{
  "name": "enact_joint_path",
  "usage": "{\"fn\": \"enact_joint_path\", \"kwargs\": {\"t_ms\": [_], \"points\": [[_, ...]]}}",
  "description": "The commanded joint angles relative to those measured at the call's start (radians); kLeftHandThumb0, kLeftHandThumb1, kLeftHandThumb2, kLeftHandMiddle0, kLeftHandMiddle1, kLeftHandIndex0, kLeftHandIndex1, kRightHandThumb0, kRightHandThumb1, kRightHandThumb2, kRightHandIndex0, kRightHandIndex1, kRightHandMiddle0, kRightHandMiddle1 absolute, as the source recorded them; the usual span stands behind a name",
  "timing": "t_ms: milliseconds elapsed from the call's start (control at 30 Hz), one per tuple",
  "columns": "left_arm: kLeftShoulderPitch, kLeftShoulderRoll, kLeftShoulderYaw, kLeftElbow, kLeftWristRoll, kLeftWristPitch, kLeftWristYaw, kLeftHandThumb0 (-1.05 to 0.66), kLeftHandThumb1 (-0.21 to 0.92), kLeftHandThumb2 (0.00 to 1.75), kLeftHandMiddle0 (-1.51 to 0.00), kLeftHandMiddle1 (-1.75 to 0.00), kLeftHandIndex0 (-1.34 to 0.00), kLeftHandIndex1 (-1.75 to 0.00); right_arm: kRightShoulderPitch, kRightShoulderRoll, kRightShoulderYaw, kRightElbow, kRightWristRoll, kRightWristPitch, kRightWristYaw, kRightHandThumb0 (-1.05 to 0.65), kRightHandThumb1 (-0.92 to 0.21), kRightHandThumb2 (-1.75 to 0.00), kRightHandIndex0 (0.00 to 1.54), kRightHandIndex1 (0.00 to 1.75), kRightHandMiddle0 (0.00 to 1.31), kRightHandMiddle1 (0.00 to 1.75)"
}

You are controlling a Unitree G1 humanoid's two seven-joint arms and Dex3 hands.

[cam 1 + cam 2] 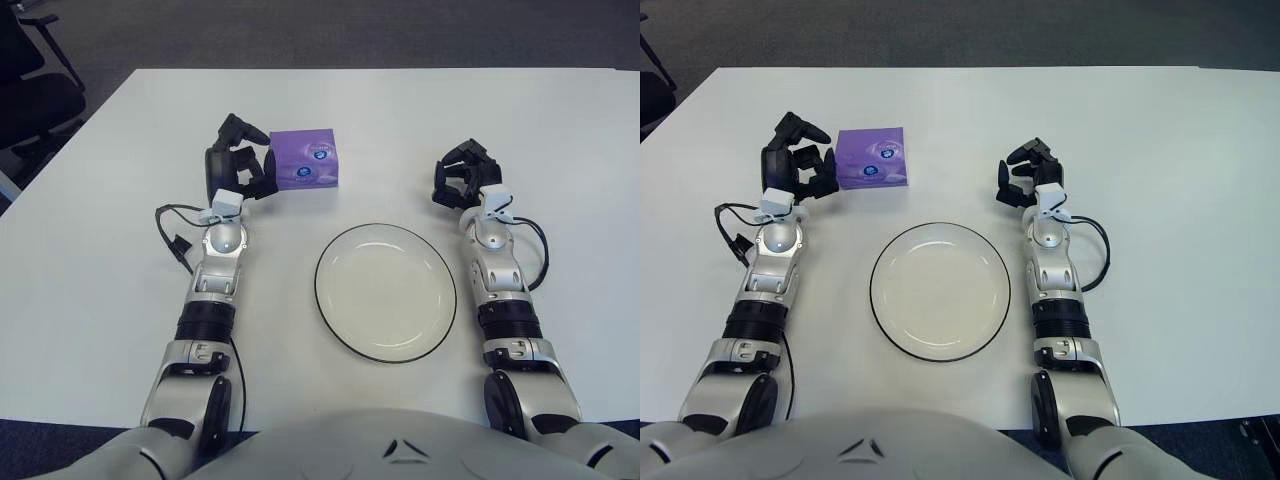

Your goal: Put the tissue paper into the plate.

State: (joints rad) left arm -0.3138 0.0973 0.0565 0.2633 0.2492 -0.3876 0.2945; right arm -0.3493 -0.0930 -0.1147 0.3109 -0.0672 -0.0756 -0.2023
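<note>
While you read the scene from the robot's head, note that the tissue box [304, 158] lies on the white table [560, 130], just to the right of the left hand [236, 166] and at about the same depth. The left hand is far nearer to it than the right hand [462, 180], which shows well apart, beyond the plate [385, 291] on its right side, fingers curled and holding nothing. The left hand's 3 fingers are curled in beside the box's left end, touching or nearly so; you cannot tell that a grip has closed, and the box sits flat on the table. Its long axis runs left to right. You see a small purple carton with 2 round blue-and-white marks on its upper face. The plate, white with a dark rim, lies nearer the robot and to the box's right, with nothing in it.
</note>
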Motion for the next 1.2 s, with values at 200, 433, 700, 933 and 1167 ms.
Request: {"fn": "enact_joint_path", "kwargs": {"t_ms": [200, 433, 700, 933, 1167], "points": [[-0.005, 0.094, -0.058, 0.031, 0.191, -0.004, 0.052, -0.43, 0.46, 1.13, -1.03, -1.75, -0.49, -1.75, 0.091, 0.004, -0.003, 0.067, 0.0, -0.011, 0.011, -0.46, -0.38, -1.23, 1.2, 1.75, 0.56, 1.75], [-0.063, 0.142, -0.105, 0.015, 0.295, 0.042, 0.047, -0.19, 0.64, 0.89, -0.46, -1.55, -0.29, -1.75, 0.089, 0.008, -0.004, 0.065, 0.003, -0.001, 0.012, -0.46, -0.39, -1.22, 1.18, 1.75, 0.55, 1.75], [-0.137, 0.212, -0.158, 0.055, 0.43, 0.054, 0.098, -0.71, 0.89, 0.62, -0.17, -1.1, -0.04, -1.29, 0.091, 0.014, 0.0, 0.058, 0.0, 0.007, 0.006, -0.46, -0.38, -1.24, 1.19, 1.75, 0.56, 1.75], [-0.201, 0.248, -0.207, 0.135, 0.516, 0.052, 0.191, -0.88, 0.92, 0.58, -0.02, -0.83, 0.0, -1.03, 0.093, 0.02, 0.005, 0.047, -0.004, 0.018, 0.001, -0.46, -0.38, -1.24, 1.18, 1.75, 0.56, 1.75], [-0.24, 0.279, -0.261, 0.178, 0.585, 0.07, 0.242, -0.96, 0.92, 0.57, 0.0, -0.5, 0.0, -0.86, 0.096, 0.024, 0.01, 0.032, -0.007, 0.041, -0.007, -0.46, -0.37, -1.24, 1.17, 1.75, 0.57, 1.75]]}}
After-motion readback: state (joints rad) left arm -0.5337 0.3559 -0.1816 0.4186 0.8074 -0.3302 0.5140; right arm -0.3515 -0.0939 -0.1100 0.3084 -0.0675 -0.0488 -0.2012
